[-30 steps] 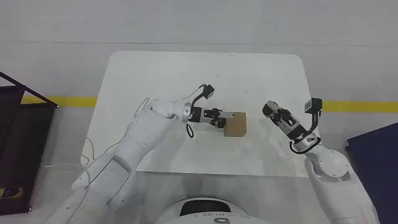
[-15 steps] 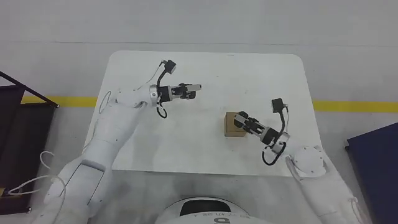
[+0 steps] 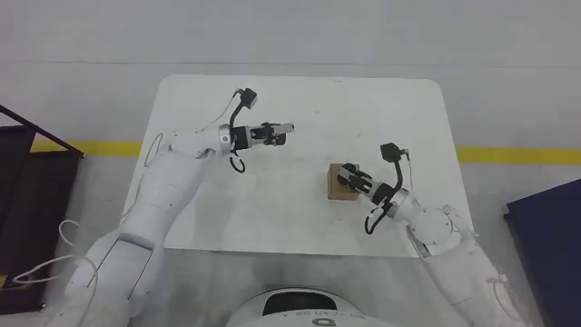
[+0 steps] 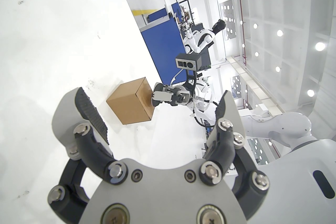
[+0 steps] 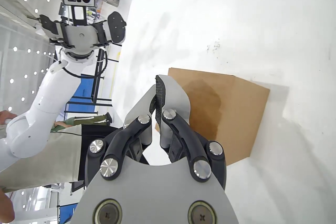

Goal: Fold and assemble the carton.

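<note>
One carton (image 3: 334,191) against the closed right tool (image 3: 346,178), left tool (image 3: 287,130) well apart

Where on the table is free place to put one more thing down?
The table is bare from the carton to its far edge and right corner, and along the near edge between both arms. Crowded around the carton, where the right tool touches it.

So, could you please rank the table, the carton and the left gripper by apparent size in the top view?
1. table, by far the largest
2. carton
3. left gripper, which looks close to the carton, so that order is unsure
</note>
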